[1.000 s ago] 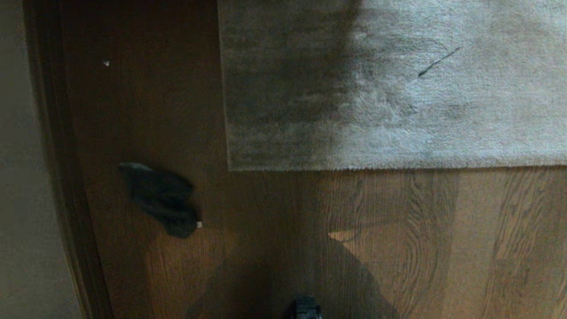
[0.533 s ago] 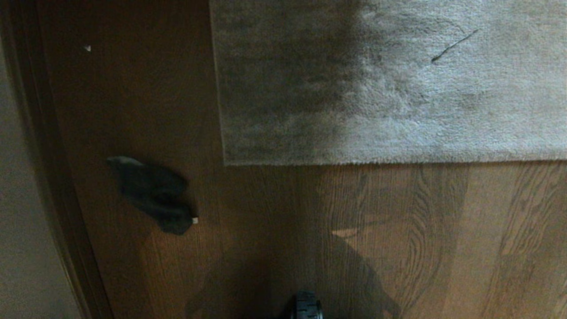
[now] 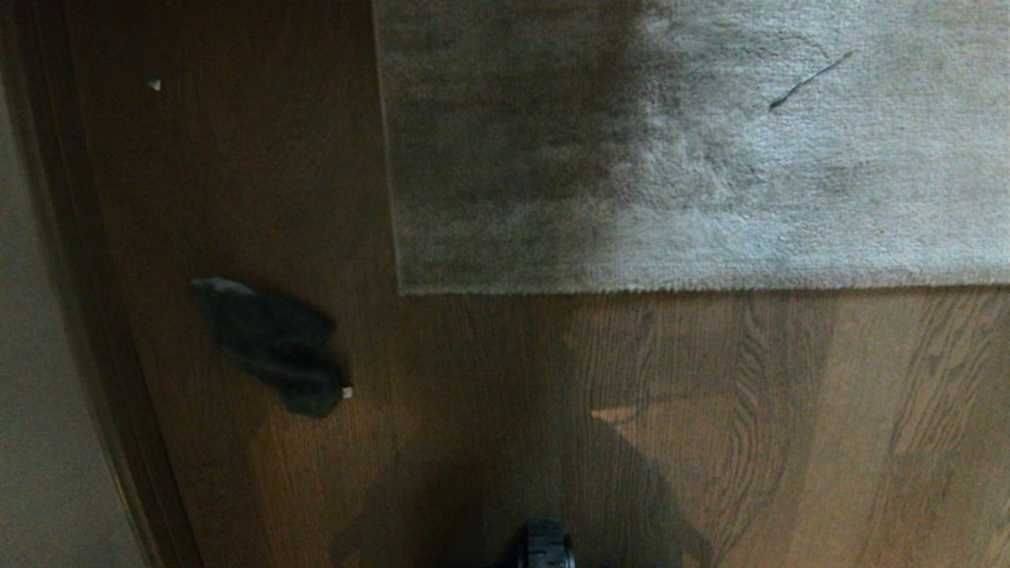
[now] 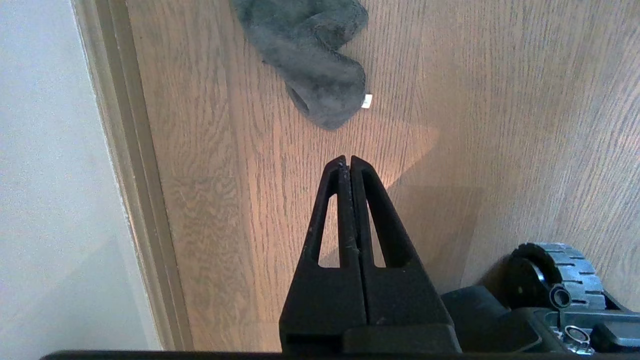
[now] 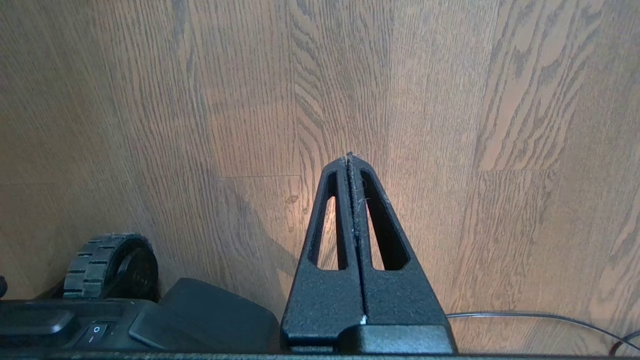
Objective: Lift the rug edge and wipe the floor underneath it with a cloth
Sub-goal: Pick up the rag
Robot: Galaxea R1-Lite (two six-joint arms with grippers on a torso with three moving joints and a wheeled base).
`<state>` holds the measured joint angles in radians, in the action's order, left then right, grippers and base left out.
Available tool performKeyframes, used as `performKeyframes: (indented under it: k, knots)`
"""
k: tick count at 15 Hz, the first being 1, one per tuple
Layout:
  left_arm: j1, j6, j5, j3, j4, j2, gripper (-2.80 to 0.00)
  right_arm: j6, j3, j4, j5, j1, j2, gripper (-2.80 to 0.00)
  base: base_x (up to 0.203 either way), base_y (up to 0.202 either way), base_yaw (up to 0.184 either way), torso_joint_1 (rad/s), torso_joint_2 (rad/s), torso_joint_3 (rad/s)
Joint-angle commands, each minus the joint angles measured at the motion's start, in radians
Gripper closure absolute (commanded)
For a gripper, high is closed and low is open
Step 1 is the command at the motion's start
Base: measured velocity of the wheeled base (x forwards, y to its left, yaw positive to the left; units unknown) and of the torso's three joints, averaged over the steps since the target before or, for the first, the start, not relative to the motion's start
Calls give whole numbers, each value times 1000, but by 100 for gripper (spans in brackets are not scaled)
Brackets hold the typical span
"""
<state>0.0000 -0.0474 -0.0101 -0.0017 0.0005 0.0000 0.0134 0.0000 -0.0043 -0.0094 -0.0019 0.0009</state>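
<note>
A large light grey rug (image 3: 694, 142) lies flat on the brown wooden floor (image 3: 710, 426), and its near rug edge (image 3: 671, 290) runs straight to a square corner (image 3: 402, 290). The small grey cloth (image 3: 272, 347) lies crumpled on the boards to the left of that corner, with a small white tag at its near end. It shows again in the left wrist view as the cloth (image 4: 310, 60), a short way ahead of my left gripper (image 4: 346, 159), which is shut and empty above the floor (image 4: 500, 100). My right gripper (image 5: 350, 156) is shut and empty over bare floor (image 5: 450, 100). Neither arm shows in the head view.
A baseboard (image 3: 102, 315) and a pale wall (image 3: 39, 394) run along the left side. My base wheel (image 3: 544, 544) (image 5: 107, 265) shows at the bottom; wheels also appear by each gripper (image 4: 555, 275). A thin cable (image 5: 540, 317) lies on the floor to the right.
The whole head view shifted a little a second ago, so the rug edge and cloth sit slightly higher and further left in the picture. Nothing on the floor has moved since.
</note>
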Motion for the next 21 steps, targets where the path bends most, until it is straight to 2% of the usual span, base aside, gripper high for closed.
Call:
performKeyframes:
  k: [1, 15, 21]
  knots:
    - [0, 0, -1, 0, -1, 0, 0, 0, 0, 0, 0, 0, 1, 0, 0, 0, 0, 0, 0, 0]
    - [1, -2, 2, -7, 23, 15, 0, 0, 0, 0, 0, 0, 1, 0, 0, 0, 0, 0, 0, 0]
    - [-19, -2, 5, -10, 31, 332, 0, 0, 0, 0, 0, -1, 1, 0, 0, 0, 0, 0, 0, 0]
